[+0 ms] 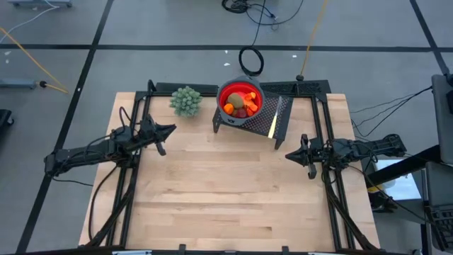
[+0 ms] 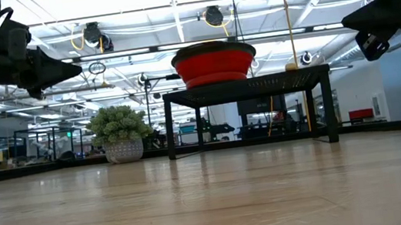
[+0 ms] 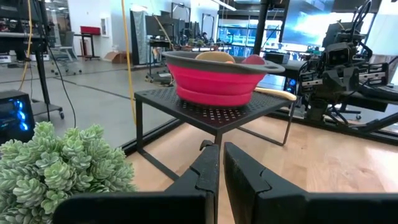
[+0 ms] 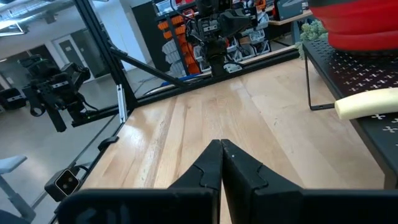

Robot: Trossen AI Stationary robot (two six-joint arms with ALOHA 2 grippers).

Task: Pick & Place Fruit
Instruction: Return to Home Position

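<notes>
The fruit (image 1: 239, 103) lies in a round red bowl (image 1: 225, 92): a brown oval, orange pieces and a dark red round one. The bowl stands on a black perforated stand (image 1: 282, 120) at the table's far middle. In the left wrist view two fruit tops (image 3: 214, 56) show above the bowl's grey rim. My left gripper (image 1: 172, 129) hovers shut above the table's left side, pointing toward the stand, with nothing in it (image 3: 220, 149). My right gripper (image 1: 288, 153) hovers shut at the right side, likewise with nothing in it (image 4: 221, 146).
A slim knife with a pale handle (image 1: 272, 125) lies on the stand beside the bowl. A small green potted plant (image 1: 186, 100) stands at the far left of the table. Black frame rails (image 1: 134, 170) run along both table sides. Bare wood (image 1: 226, 184) fills the middle and near part.
</notes>
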